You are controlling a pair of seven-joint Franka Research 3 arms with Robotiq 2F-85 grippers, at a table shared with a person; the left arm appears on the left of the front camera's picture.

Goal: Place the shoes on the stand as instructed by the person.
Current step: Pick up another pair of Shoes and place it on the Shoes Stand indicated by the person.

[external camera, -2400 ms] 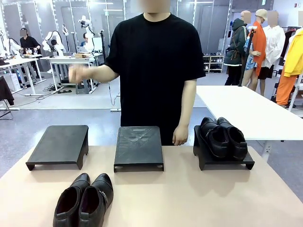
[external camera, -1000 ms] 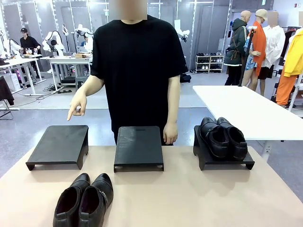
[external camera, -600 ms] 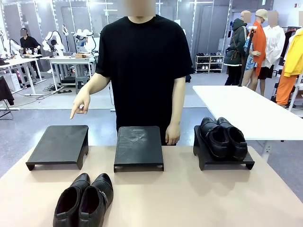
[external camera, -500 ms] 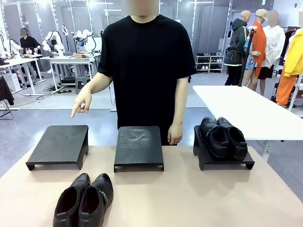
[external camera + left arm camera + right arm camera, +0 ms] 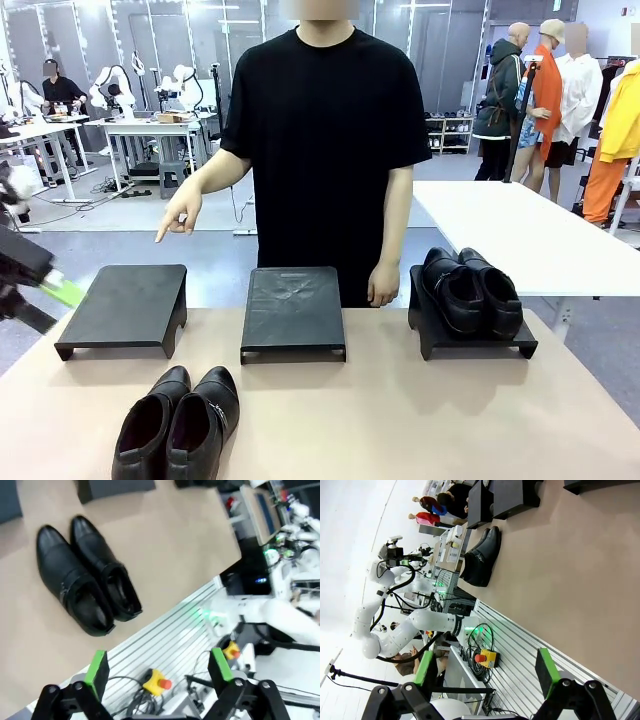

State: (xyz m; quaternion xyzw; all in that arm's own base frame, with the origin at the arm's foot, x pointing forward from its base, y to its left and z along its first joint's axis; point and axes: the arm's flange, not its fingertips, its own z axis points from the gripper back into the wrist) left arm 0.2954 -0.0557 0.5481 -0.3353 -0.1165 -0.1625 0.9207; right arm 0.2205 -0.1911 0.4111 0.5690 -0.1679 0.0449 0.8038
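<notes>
Behind the near shoes [image 5: 178,425] sit three black stands [image 5: 293,305]; left fingers [image 5: 97,667] and right fingers [image 5: 545,672] gape empty.

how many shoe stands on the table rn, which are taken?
3. Left stand is bare, the person's hand pointing toward it; middle stand is bare; right stand holds one pair of shoes. The other pair lies nearer the camera. None seems hidden.

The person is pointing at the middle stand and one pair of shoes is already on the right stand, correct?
No. The front view shows the person's hand pointing at the left stand, not the middle stand. One pair of shoes is indeed already on the right stand.
</notes>
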